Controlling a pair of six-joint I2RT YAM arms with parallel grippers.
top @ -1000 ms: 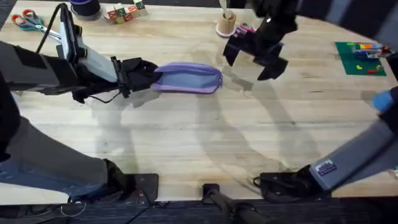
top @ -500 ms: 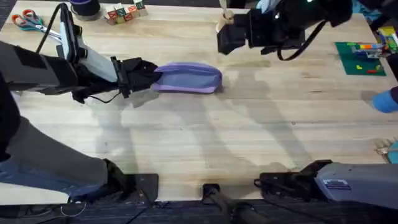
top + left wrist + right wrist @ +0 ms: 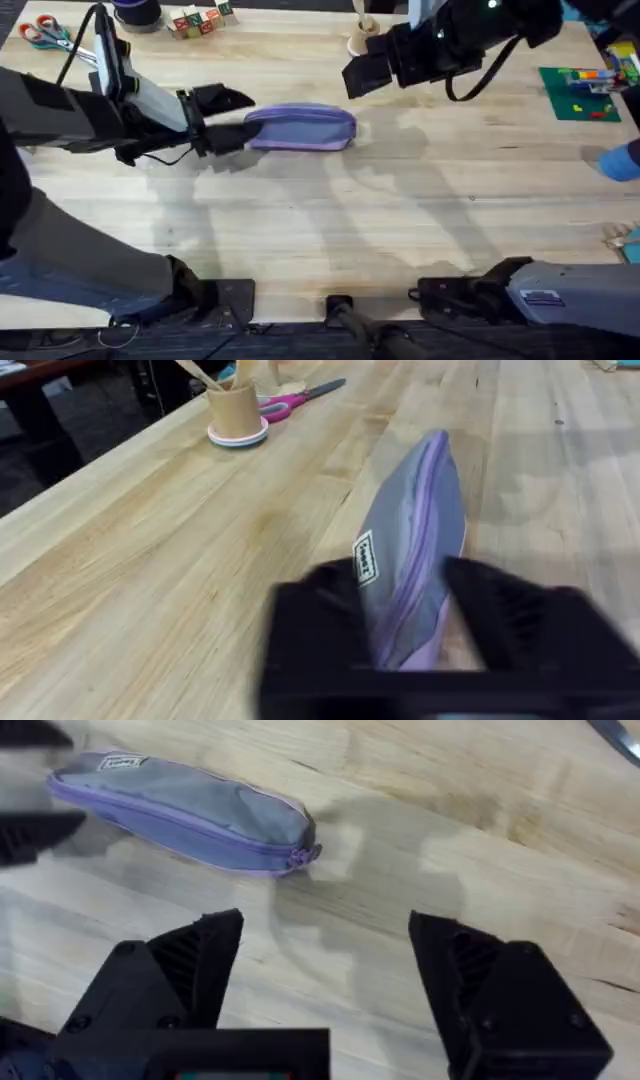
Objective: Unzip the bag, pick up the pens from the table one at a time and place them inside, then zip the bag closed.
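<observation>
Lavender fabric bag [image 3: 300, 127] is lying lengthwise across the desk [image 3: 330, 230], and I'm seeing my left jaws [image 3: 232, 118] spread open around its near end while my right jaws [image 3: 365, 72], also spread and empty, are hovering beyond its zip-pull end.

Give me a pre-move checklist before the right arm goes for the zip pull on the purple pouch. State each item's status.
1. Pouch lies flat on the table: ok.
2. Zip closed, zip pull at the end facing the right gripper: ok.
3. Left gripper holding the far end steady: not ok; its fingers straddle that end but stand open.
4. Right gripper open and ready: ok, jaws wide apart.
5. Right gripper lined up on the pull: not ok; it hangs off to one side, apart from the pouch.
6. Wooden cup and pink-handled scissors clear of the path: ok.
</observation>
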